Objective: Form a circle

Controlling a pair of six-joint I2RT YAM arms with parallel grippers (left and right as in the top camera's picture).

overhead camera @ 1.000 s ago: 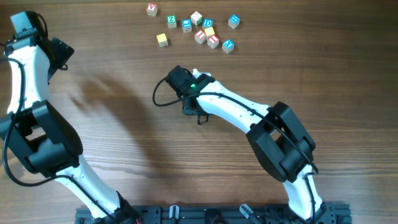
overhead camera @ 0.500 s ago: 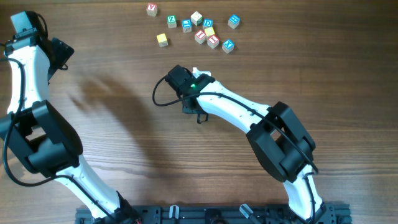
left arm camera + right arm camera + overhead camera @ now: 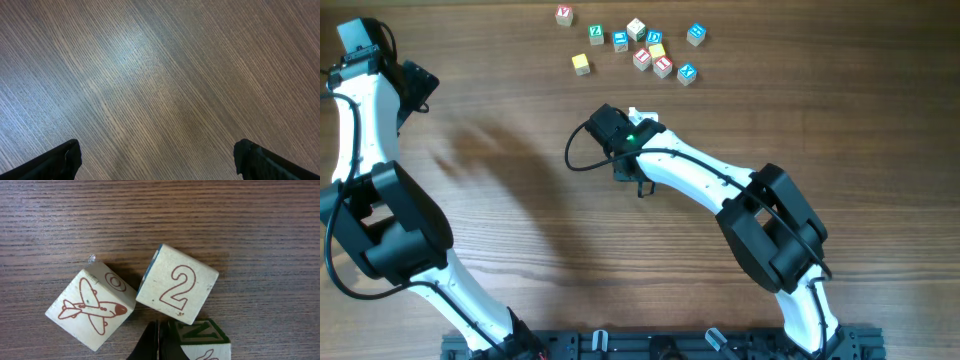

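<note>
Arms: white links, black joints.
Left arm and right arm alike; left gripper black; black cable at right wrist, green LED lit.

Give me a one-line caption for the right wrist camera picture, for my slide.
Shut right gripper amid three wooden cubes: airplane block, "2" block, green "N" block.

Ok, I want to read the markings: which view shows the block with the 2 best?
Right wrist: the 2 block sits mid-frame, its red numeral plainly readable. Overhead, the right arm covers that spot, leaving only a whitish sliver I cannot identify. The left wrist view shows only the table.
</note>
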